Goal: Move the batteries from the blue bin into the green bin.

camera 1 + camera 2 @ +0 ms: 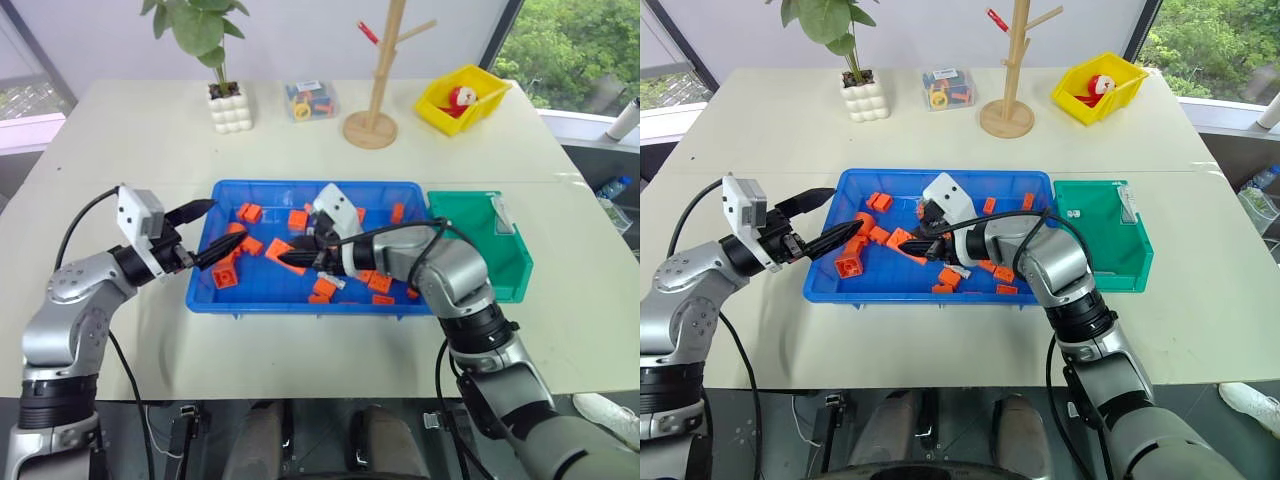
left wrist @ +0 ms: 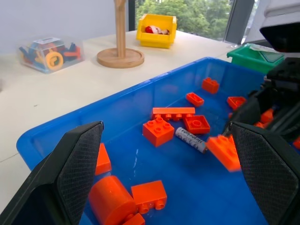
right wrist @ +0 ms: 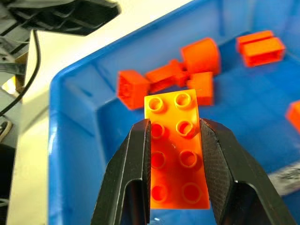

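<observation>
Evidently the right end effector [image 3: 176,164] is pinching an orange brick [image 3: 176,159] over the blue bin [image 1: 395,190], so setting it aside is uncovering the battery [image 2: 191,139], lying at frame centre below and beside the tips. The left end effector [image 1: 212,232] is hovering spread. The green bin [image 1: 520,270] is waiting at right.

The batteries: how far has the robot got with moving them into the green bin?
Done: unclear; small pale things lie in the green bin, too small to name. In hand: the right fingers pinch an orange brick instead; the left fingers stand open at the blue bin. Left: at least one battery lies among the bricks.
</observation>
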Available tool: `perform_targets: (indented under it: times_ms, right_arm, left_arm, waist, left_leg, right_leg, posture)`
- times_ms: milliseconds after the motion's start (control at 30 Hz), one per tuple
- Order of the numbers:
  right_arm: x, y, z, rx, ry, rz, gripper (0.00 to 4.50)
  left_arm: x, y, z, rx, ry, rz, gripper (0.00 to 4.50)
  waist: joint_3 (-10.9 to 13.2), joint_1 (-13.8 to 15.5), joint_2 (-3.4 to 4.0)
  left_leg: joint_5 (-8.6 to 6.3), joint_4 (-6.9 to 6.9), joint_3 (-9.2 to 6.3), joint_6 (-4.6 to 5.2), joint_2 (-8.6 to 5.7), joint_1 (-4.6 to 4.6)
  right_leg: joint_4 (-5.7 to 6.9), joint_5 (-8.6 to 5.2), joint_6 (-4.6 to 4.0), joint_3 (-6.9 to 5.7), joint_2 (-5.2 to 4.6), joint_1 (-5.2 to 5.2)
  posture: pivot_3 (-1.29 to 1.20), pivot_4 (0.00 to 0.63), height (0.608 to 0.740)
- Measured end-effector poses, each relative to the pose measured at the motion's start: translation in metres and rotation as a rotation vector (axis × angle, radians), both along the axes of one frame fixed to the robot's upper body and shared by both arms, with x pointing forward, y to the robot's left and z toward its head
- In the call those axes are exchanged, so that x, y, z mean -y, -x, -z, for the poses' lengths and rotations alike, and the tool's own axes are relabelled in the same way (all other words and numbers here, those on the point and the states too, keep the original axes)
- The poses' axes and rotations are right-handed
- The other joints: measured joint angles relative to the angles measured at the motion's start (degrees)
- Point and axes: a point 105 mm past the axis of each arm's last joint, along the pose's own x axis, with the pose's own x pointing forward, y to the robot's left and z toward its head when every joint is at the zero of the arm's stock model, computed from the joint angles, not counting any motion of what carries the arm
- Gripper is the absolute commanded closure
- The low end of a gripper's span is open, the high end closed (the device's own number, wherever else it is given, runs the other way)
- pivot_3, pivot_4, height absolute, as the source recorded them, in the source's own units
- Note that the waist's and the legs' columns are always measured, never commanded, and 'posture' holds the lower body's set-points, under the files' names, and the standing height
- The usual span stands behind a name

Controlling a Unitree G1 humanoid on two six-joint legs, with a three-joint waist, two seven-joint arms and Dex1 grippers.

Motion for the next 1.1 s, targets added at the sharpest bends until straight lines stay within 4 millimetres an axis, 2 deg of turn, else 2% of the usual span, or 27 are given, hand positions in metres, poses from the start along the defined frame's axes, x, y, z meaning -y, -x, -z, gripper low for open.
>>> perform_targets:
  times_ms: [100,200,433,667,900,1100]
  right_arm:
    - [-0.001,0.007,0.016,-0.041,0.027,-0.013,3.58]
    - [-0.003,0.009,0.021,-0.034,0.052,-0.029,3.58]
    - [-0.001,0.007,0.022,-0.015,0.073,-0.032,0.11]
    - [0.003,-0.013,-0.005,0.078,0.046,0.041,0.05]
    - [0.019,-0.029,0.016,0.060,0.107,0.135,0.05]
    - [0.024,-0.036,0.034,0.065,0.165,0.161,0.05]
  left_arm:
    - [0.000,0.004,-0.002,-0.019,-0.015,0.030,0.00]
    - [0.001,0.009,-0.002,-0.038,-0.044,0.061,0.00]
    - [0.001,0.014,0.003,-0.069,-0.057,0.077,0.00]
    - [0.001,0.014,0.003,-0.069,-0.055,0.075,0.00]
    - [0.003,0.013,0.004,-0.065,-0.032,0.070,0.00]
    - [0.003,0.011,0.004,-0.055,-0.022,0.054,0.00]
  waist:
    - [0.00,-0.12,0.00]
    - [0.00,-0.16,0.00]
    - [0.00,-0.10,0.00]
    - [0.00,-0.06,0.00]
    - [0.00,-0.14,0.00]
    - [0.00,-0.16,0.00]
  left_leg:
    - [0.00,-0.01,0.00,0.00,0.00,0.00]
    - [0.00,-0.02,0.01,0.00,0.01,0.00]
    - [0.00,-0.02,0.01,0.00,0.01,0.00]
    - [0.00,-0.02,0.01,0.00,0.00,0.00]
    - [0.00,-0.03,0.03,0.00,0.00,0.00]
    - [0.00,-0.03,0.03,0.00,0.00,0.00]
  right_leg:
    - [0.01,0.00,0.00,0.00,0.01,-0.02]
    - [0.04,0.00,0.00,0.01,0.01,-0.04]
    - [0.04,0.00,0.00,0.02,0.00,-0.05]
    - [0.04,0.00,0.00,0.02,0.00,-0.04]
    - [0.05,0.00,0.00,0.02,-0.01,-0.05]
    - [0.04,0.00,0.00,0.02,0.00,-0.05]
  posture:
    - [0.00,0.150,0.739]
    - [0.00,0.150,0.739]
    - [0.00,0.150,0.739]
    - [0.00,0.150,0.739]
    - [0.00,0.150,0.739]
    - [0.00,0.150,0.739]
